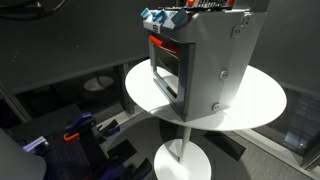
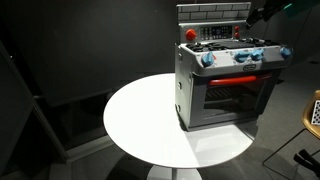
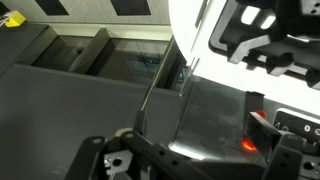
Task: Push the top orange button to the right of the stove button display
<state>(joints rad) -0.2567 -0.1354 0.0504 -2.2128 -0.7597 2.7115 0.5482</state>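
Note:
The stove (image 1: pixel 205 70) is a small grey metal toy oven with a dark door, a red-orange strip and blue knobs. It stands on a round white table (image 1: pixel 262 100) and also shows in an exterior view (image 2: pixel 225 90). Its back panel carries a display (image 2: pixel 214 32) with small orange buttons (image 2: pixel 238 31) to its right. In the wrist view an orange button (image 3: pixel 249 146) glows on the grey panel beside the display (image 3: pixel 297 125). My gripper (image 3: pixel 200 152) hovers above the stove's back panel (image 2: pixel 262 13), its fingers spread apart and empty. The button lies just inside my right finger.
The stove's black burners (image 3: pixel 262 35) lie at the wrist view's upper right. The table (image 2: pixel 140 120) stands on a white pedestal base (image 1: pixel 185 160). Blue and purple objects (image 1: pixel 82 130) sit on a dark base plate. A stand (image 2: pixel 313 110) is at the right edge.

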